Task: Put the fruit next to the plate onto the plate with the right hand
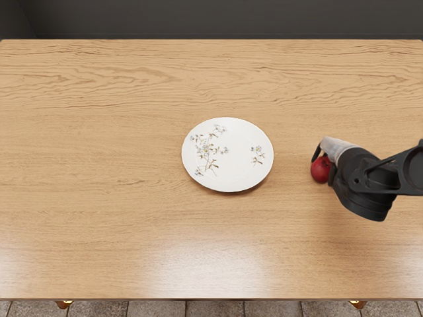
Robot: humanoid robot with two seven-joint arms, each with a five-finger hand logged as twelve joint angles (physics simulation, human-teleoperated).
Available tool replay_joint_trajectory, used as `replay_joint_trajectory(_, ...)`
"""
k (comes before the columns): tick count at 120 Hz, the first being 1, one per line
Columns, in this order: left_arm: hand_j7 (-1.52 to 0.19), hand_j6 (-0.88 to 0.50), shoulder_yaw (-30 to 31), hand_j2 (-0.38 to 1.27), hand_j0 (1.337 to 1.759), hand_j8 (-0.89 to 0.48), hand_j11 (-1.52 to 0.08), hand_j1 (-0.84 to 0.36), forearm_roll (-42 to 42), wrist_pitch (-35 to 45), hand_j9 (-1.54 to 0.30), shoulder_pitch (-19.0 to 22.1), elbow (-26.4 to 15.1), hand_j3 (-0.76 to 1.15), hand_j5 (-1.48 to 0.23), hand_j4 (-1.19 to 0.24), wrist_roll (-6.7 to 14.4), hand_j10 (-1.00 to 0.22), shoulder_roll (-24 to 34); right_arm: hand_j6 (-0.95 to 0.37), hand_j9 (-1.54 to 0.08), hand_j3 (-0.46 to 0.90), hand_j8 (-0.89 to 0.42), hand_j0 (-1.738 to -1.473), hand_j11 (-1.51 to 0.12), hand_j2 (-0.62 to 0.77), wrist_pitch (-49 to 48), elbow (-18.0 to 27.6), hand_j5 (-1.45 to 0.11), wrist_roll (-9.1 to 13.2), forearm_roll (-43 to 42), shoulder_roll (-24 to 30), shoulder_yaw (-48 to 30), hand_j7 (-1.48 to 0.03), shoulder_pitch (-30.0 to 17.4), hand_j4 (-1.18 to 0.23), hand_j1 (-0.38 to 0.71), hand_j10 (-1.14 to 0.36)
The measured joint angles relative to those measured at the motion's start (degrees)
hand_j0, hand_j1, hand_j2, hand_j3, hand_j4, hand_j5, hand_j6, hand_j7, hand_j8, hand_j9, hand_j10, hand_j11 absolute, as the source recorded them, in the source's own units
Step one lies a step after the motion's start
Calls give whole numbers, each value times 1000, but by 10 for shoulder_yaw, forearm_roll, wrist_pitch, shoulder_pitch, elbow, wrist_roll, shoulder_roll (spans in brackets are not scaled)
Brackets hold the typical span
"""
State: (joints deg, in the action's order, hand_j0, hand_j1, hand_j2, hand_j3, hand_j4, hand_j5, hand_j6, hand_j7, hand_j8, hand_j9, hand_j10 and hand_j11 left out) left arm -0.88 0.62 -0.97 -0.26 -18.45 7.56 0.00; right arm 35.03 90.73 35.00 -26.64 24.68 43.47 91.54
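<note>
Closest to me is the front edge of the light brown wooden surface (132, 277), bare and a bit shiny. Further in, near the middle, sits the white round plate (232, 173) with little flower drawings on it. Nothing is on it yet.

Off to the right of the plate, well apart from its rim, is the small red round fruit (320, 170). It rests on the surface. My right hand (347, 173), dark with a pale grey part on top, comes in from the right edge and sits right up against the fruit, covering its right side. I cannot tell if the hand is open or closed on it, because its own dark bulk hides most of it. I do not see my left arm at all.

I think the fruit is light and firm, so it will not squash. But its skin looks smooth and it is round, so it could slip or roll away if I push it from one side only. I want to hold it around its widest part, with grip on both sides, not just pinch the top. The plate looks hard and nearly flat, so I plan to set the fruit down softly near the middle, where it is less likely to roll off.
</note>
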Motion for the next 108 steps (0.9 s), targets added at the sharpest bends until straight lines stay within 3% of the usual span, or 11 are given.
replay_joint_trajectory(17,0,0,0,0,1658,0,0,349,0,0,0,0,0,0,0,0,0,0,0,-402,-723,0,-466,-1652,-722,-70,-2,-3,-721,0,0,2,-4,-714,-4,-537,235,-548)
replay_joint_trajectory(52,0,0,0,0,1658,0,0,349,0,0,0,0,0,0,0,0,0,0,0,-361,-897,0,-426,-1650,-899,75,-2,-9,-902,0,1,18,-17,-872,-6,-510,256,-654)
replay_joint_trajectory(108,0,0,0,0,1658,0,0,349,0,0,0,0,0,0,0,0,0,0,0,-349,-957,0,-408,-1648,-960,58,-10,-16,-970,0,2,45,-121,-923,-4,-487,239,-687)
